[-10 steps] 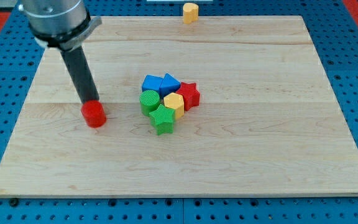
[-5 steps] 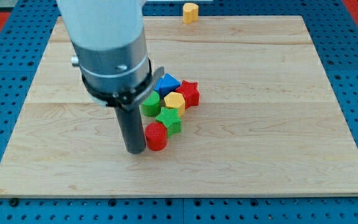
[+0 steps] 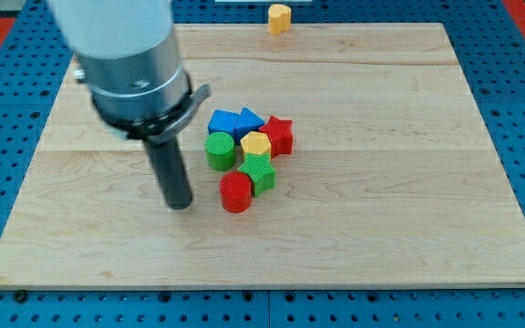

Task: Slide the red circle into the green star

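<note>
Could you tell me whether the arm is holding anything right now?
Nothing is held: my tip stands apart at the view's left of the red circle, which touches the green star.

The wooden table (image 3: 408,182) is occupied by a block cluster around the green star (image 3: 259,172); the red circle (image 3: 236,192) touches it.

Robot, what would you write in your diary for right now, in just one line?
my tip: left of red circle, apart | red circle: touching green star | task: looks done
</note>
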`<state>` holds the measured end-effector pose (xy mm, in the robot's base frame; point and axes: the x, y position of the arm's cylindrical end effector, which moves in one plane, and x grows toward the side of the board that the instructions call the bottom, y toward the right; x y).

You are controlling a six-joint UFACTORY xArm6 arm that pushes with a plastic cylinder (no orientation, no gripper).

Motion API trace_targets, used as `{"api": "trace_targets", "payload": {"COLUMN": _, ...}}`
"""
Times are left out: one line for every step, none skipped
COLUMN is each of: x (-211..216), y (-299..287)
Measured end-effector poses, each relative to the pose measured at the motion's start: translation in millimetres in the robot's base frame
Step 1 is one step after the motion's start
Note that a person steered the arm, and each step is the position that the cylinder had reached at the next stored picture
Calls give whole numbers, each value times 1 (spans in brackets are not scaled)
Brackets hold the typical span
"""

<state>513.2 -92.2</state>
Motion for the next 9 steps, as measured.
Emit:
{"api": "trace_targets", "payload": {"x": -5, "y": 6}}
{"api": "trace_targets", "payload": {"x": 4, "y": 72}}
{"api": "trace_targets", "payload": {"x": 23, "y": 95}}
{"api": "trace_targets", "payload": {"x": 42, "y": 110}}
{"api": "trace_targets", "payload": {"x": 41, "y": 153}}
{"api": "trace_targets", "payload": {"x": 38, "y": 162}}
{"api": "trace_targets", "payload": {"x": 30, "y": 180}}
{"api": "trace_targets", "payload": {"x": 12, "y": 192}}
{"api": "trace_targets", "payload": {"x": 5, "y": 230}}
